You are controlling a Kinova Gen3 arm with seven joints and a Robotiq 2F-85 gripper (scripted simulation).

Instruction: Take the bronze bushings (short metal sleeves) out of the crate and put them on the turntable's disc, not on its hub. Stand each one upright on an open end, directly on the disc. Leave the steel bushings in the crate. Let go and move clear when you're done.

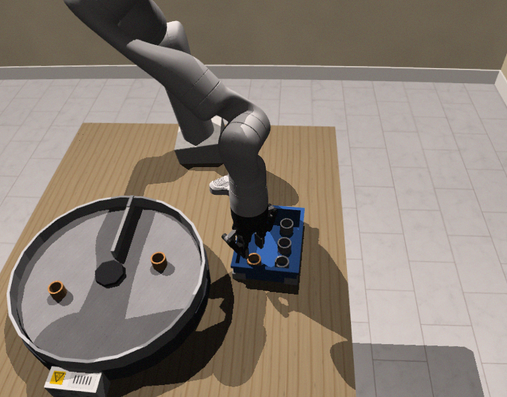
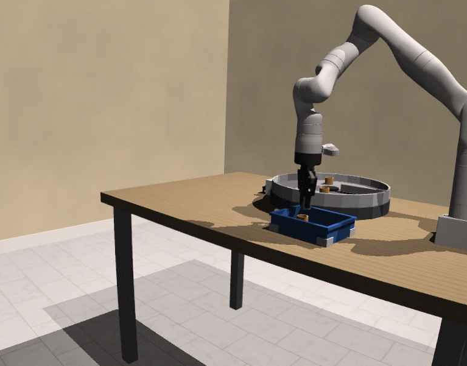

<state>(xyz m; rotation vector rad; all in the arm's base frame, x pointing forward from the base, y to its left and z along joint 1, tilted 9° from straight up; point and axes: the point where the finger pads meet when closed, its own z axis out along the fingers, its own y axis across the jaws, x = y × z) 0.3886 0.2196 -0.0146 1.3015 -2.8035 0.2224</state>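
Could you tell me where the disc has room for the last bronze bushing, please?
The disc has open room along its near rim, below the hub, and at far left beside the bar. It is tighter between the two bushings flanking the hub. The crate is crowded.

Arm (image 2: 412, 62): rises from its base (image 2: 457, 231) at the table's far edge, arches high, folds at the elbow, then drops.
Forearm: slanting down; wrist (image 2: 308, 134): vertical — tool end pointing straight down.
Gripper (image 1: 249, 243): black, partly open, nothing between the fingers.
Fingers (image 2: 306, 201): hang downward, tips level with the crate's rim — just above the bronze bushing below them.
Wrist camera housing (image 2: 330, 149): juts sideways above the gripper.
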